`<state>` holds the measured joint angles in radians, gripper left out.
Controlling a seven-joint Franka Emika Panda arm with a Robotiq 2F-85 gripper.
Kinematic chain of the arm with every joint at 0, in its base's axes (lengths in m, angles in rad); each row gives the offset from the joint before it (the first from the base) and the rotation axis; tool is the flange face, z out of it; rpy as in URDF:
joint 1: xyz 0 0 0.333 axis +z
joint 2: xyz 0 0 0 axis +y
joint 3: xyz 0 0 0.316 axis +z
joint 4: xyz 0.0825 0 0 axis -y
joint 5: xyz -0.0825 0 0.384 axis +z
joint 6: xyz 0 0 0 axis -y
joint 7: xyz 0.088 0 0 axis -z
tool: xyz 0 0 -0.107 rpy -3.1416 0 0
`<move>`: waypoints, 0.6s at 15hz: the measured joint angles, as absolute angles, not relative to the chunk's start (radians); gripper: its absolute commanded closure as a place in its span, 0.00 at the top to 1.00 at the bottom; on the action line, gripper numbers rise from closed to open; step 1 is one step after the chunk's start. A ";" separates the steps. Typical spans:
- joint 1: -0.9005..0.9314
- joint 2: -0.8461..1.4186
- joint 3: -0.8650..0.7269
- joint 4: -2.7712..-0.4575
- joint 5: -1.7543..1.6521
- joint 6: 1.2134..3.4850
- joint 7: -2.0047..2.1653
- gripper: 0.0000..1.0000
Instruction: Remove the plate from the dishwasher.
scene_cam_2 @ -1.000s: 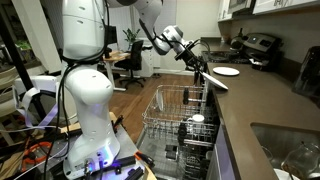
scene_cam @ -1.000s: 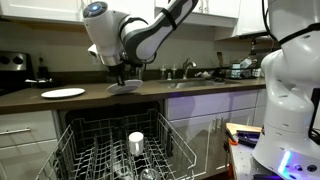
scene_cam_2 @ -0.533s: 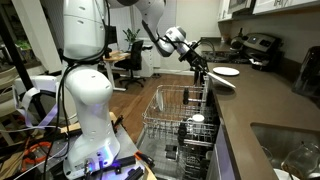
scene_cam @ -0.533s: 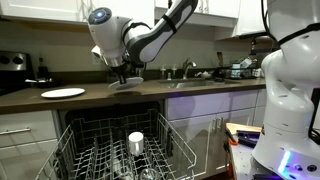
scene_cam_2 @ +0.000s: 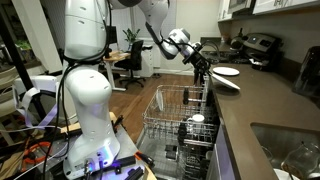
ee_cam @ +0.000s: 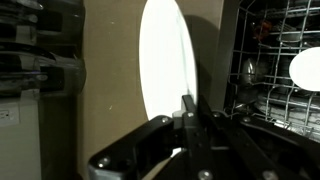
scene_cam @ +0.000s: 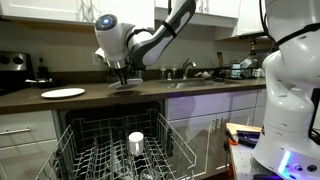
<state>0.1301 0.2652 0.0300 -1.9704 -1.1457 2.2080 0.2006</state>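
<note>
Black pincer (scene_cam: 123, 76), clamped on the rim of the round greyish-white dinner plate (scene_cam: 126, 87), holds it over the dark countertop's (scene_cam: 90, 95) front edge, perhaps just touching it, above the open built-in dishwasher (scene_cam: 110, 140) with its white wire rack.
</note>
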 measured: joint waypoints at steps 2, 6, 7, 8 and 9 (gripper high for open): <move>0.130 0.265 0.031 -1.970 -1.146 2.208 0.201 0.06; 0.130 0.265 0.031 -1.970 -1.146 2.208 0.201 0.06; 0.130 0.265 0.031 -1.970 -1.146 2.208 0.201 0.06; 0.130 0.265 0.031 -1.970 -1.146 2.208 0.201 0.01; 0.130 0.265 0.031 -1.970 -1.146 2.208 0.201 0.01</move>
<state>0.1305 0.2652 0.0306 -1.9704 -1.1457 2.2081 0.2010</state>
